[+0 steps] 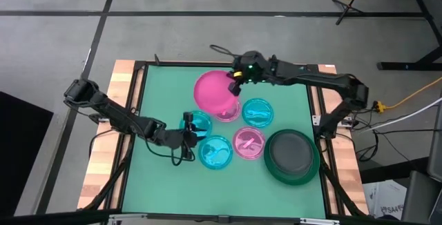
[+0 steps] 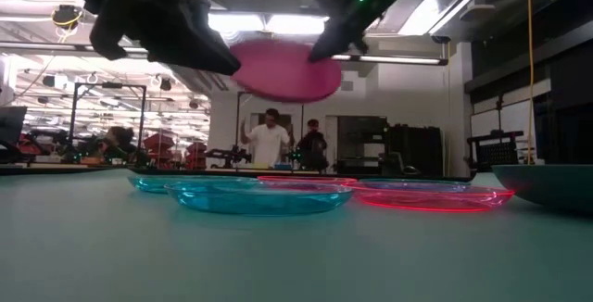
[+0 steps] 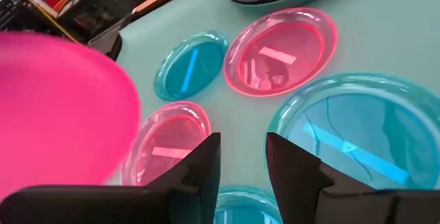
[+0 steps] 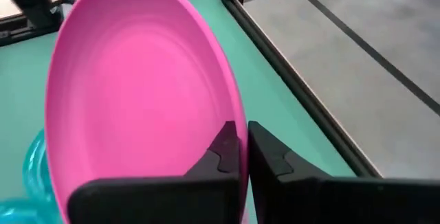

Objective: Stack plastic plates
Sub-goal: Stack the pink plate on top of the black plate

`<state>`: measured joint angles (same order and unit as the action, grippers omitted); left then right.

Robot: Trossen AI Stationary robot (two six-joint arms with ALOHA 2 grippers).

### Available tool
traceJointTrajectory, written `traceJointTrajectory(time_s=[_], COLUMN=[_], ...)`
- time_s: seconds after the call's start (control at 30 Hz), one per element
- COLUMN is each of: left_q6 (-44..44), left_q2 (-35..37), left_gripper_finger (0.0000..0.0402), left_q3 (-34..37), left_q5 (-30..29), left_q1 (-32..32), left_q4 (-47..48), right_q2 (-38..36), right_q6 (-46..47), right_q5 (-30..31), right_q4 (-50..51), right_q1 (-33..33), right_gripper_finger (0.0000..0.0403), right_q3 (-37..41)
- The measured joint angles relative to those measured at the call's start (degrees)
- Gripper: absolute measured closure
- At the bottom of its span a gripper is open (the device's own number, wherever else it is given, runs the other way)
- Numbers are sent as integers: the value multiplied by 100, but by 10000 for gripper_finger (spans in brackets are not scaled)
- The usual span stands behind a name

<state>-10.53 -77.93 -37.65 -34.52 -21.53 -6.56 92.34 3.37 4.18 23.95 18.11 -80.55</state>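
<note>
Up near the top centre of the high view, the right claw is clenched on the rim of the hot pink plate, its two fingers pinching the edge as the right wrist view shows. Held by the rim like this, the plate hangs clear of the table, tilted, so it can presumably be carried over and set onto another plate.

Directly beneath it, partly covered, lies a small pink plate. To the right of that sits a small cyan plate, and below it another small pink plate.

Left of centre, the left claw hovers with its fingers parted, holding nothing, just over a small cyan plate, likely readying to pick it up. A further cyan plate lies just below.

At lower right, the dark grey plate already rests inside the large dark green plate, which looks like the base of the stack; the rest lie spread flat, not yet gathered.
</note>
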Motion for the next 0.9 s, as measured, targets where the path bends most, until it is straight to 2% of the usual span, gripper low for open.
traceJointTrajectory(time_s=[0.27,0.5,0.7,0.9], left_q6=[-2,1,3,5], left_q2=[0,0,0,0], left_gripper_finger=[291,291,291,291], left_q3=[2,2,2,2], left_q5=[-2,-2,-4,-4], left_q1=[-51,-51,-51,-51], left_q4=[-54,-62,-62,-62], right_q2=[-1240,-2210,-2701,-2786], right_q6=[-78,109,31,-23], right_q5=[-622,-780,-1065,-1237], right_q4=[1831,3591,4933,6058], right_q1=[-5,-13,-13,-13], right_gripper_finger=[402,403,403,403], right_q3=[-4,-4,-4,21])
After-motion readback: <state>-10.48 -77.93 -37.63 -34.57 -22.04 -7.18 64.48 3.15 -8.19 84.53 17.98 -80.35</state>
